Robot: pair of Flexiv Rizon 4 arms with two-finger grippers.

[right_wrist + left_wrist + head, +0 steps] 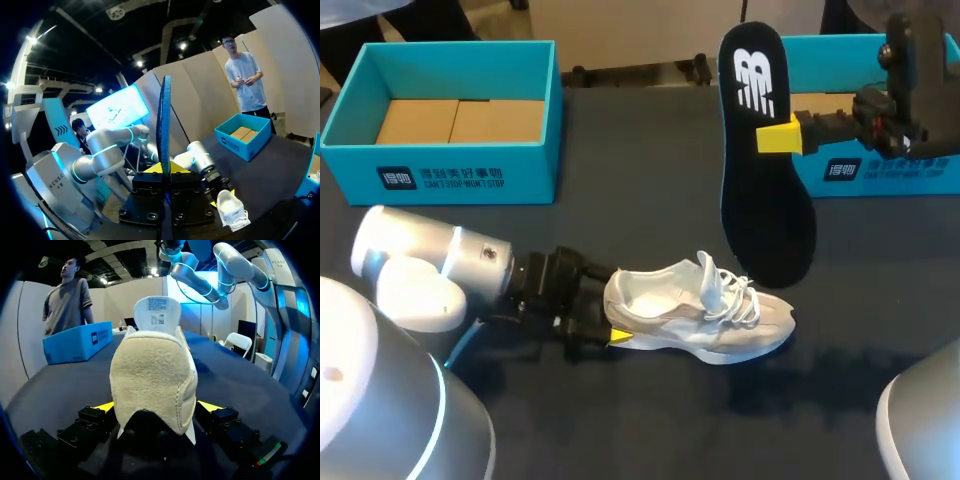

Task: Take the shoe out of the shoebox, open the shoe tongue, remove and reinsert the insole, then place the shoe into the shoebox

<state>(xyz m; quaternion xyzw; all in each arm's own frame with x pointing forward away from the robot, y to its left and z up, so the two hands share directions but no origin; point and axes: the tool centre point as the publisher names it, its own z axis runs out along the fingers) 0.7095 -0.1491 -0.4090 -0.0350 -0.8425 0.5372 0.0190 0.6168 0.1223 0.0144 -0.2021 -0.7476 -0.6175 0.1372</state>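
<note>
Head view: the left arm [430,270] enters from the lower left and lies low over the table [640,225], wrist level, pointing at the heel of the shoe [705,320]. The right arm [920,90] enters from the upper right and is held high, wrist horizontal. The table surface is dark. A left box [450,165], teal with a cardboard liner, stands at the far left, and a right box [880,175], also teal, stands at the far right behind the right arm. The shoe lies on its sole near the table's middle, toe to the right. The left gripper [610,335] is closed on the heel. The right gripper [778,136] clamps the insole [765,200], which hangs upright above the table, outside the shoe. Left wrist view: the left gripper [156,407] has one yellow tip pressed on each side of the shoe [152,372] heel. The tongue [157,312] stands raised, and the right box [77,342] sits ahead, off to one side. Right wrist view: the right gripper [165,169] is closed on the insole [164,120], seen edge-on between its fingers. The shoe [232,207] and the left arm [200,160] lie below, and the left box [245,137] stands beyond them.
</note>
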